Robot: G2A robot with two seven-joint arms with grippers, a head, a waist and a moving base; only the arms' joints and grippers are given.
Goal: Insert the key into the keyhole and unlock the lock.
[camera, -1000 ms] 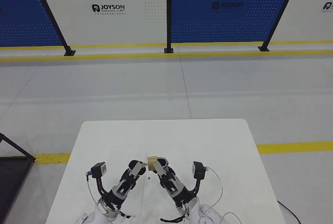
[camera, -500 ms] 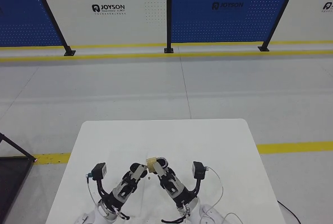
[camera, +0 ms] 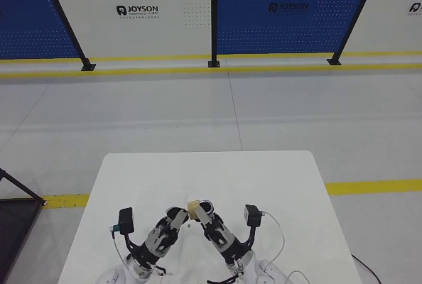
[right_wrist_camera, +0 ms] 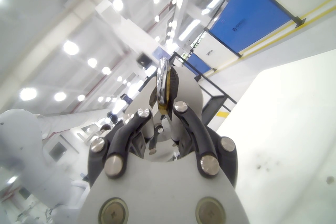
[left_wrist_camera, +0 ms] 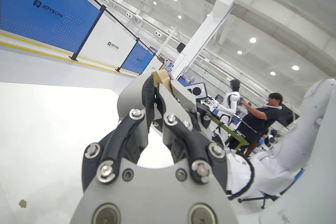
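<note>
Above the table's near part, my right gripper is shut on a brass padlock. In the right wrist view the padlock's silver shackle stands on edge between the fingers of the right gripper, with the brass body below it. My left gripper is shut, its tips right against the padlock's side. In the left wrist view the padlock pokes out just past the left gripper. A dark sliver between its pads is all that shows of the key.
The white table stretches bare ahead of both arms, with small stains near the left arm. Blue and white barrier panels stand far across the floor. A black frame sits left of the table.
My left gripper has closed in on the padlock from the left until its tips meet the brass body. The right gripper and padlock have barely shifted.
</note>
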